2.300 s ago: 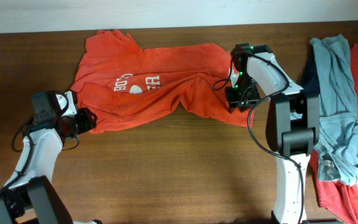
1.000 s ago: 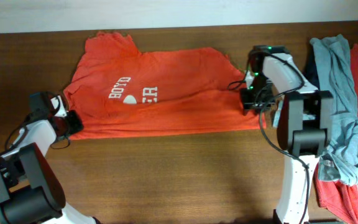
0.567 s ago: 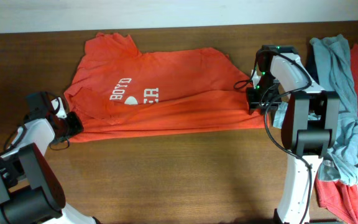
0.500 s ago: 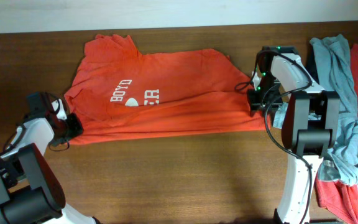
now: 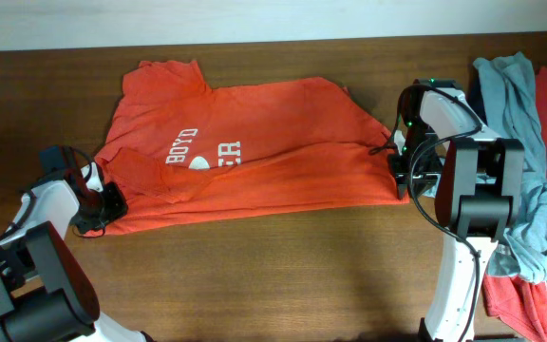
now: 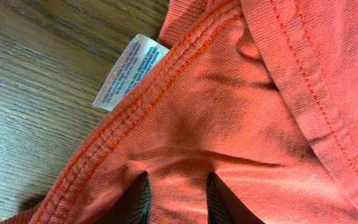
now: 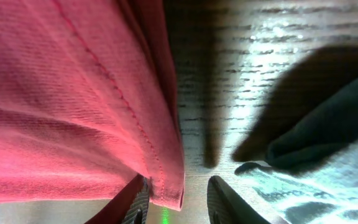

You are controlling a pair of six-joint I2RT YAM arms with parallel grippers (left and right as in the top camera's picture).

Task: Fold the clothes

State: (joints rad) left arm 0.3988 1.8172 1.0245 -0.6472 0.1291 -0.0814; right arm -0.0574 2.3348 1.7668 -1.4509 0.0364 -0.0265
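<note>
Orange-red cotton T-shirt with white print (image 5: 254,157), partly folded on brown wooden table (image 5: 254,275) toward 12 o'clock, left gripper (image 5: 110,202) part open on its 8 o'clock hem, right gripper (image 5: 402,176) at its 3 o'clock hem, grip there impossible to tell

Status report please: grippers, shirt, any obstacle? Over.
Left gripper and right gripper at opposite ends of orange shirt, cloth in the jaws, grip unclear. Shirt partly folded. Grey-blue shirt heaped close to right gripper.

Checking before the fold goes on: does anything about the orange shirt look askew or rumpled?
Yes. The orange shirt is not flat: its left end is doubled over, a long ridge runs under the print, and the care label pokes out.
</note>
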